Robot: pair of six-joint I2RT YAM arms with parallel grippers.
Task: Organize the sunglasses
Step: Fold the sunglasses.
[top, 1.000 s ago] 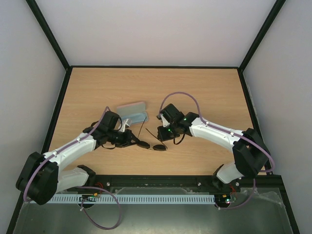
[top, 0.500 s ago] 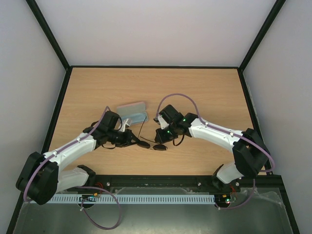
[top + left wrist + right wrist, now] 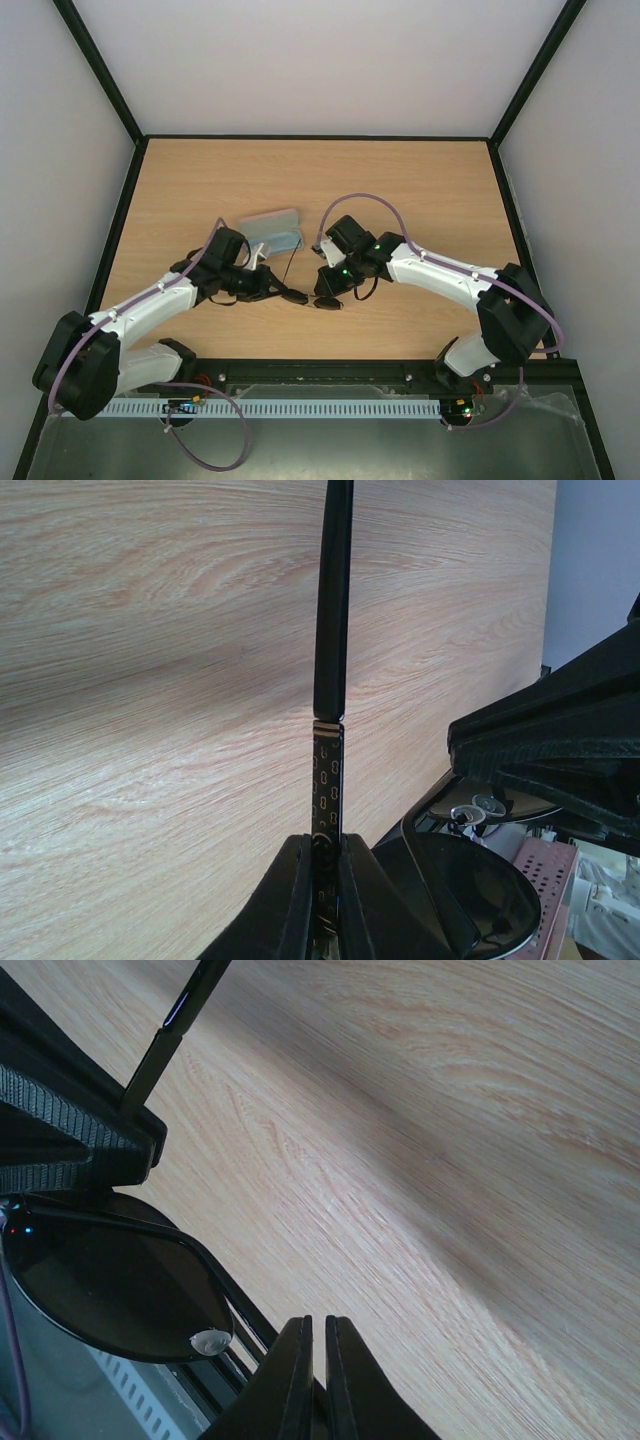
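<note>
The left gripper (image 3: 322, 850) is clamping its two black fingers flat on the sunglasses (image 3: 470, 890), pinching one slim temple arm (image 3: 333, 600) near its hinge. That arm is running straight out ahead of the fingertips, over the pale wood-grain table (image 3: 150, 680). One dark oval lens is hanging just beside the fingers, on the side facing the other arm. The right gripper (image 3: 318, 1335) is showing its fingers pressed almost together, with only a hairline slit between them. The thin wire frame is running right up to their base, but I cannot tell whether it is being pinched. From this gripper the second lens (image 3: 110, 1280) is lying close alongside, glossy and nearly black, with a small clear nose pad at its edge. Seen from above, the frame's long axis is running between the two grippers, so both are equally near it. The open temple is pointing away from the left gripper toward the pale oblong case (image 3: 268, 220) and blue cloth (image 3: 283, 241) lying beyond. The next move is probably folding that temple in, which is calling for a light touch on such thin, springy wire.
</note>
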